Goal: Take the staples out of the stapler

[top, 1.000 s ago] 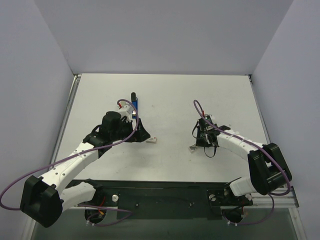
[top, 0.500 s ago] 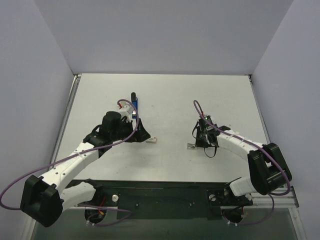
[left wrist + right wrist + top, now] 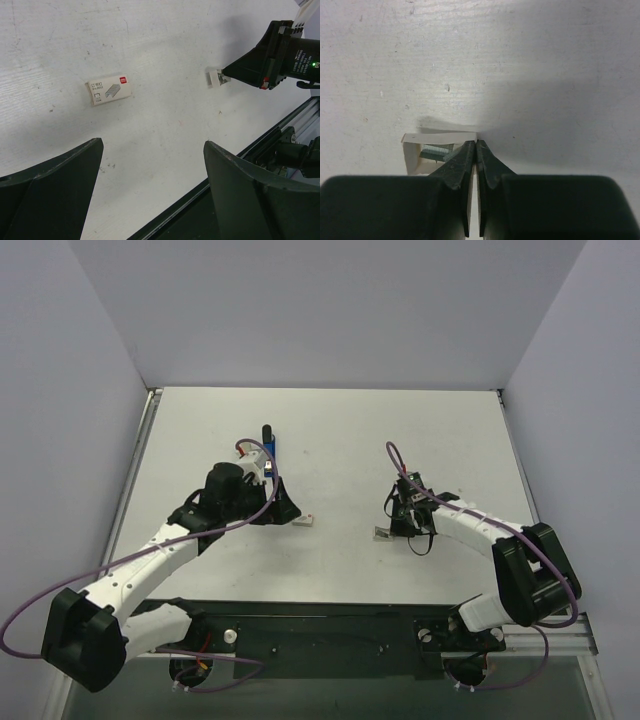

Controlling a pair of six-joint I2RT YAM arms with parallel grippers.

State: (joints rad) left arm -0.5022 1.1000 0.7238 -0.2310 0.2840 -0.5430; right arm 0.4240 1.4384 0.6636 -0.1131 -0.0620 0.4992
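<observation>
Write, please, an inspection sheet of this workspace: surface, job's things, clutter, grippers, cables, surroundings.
Surface: white table, faint specks.
Job's things: blue stapler beyond the left wrist, partly hidden; staples, a grey strip in a small white paper tray.
Clutter: staple box lying flat.
Grippers: left gripper open wide, holding nothing; right gripper shut, tips at the tray's wall.
Cables: purple cable looping along each arm.
Surroundings: pale walls on three sides, black rail at the near edge.

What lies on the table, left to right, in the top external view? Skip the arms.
stapler → staple box → paper tray
</observation>
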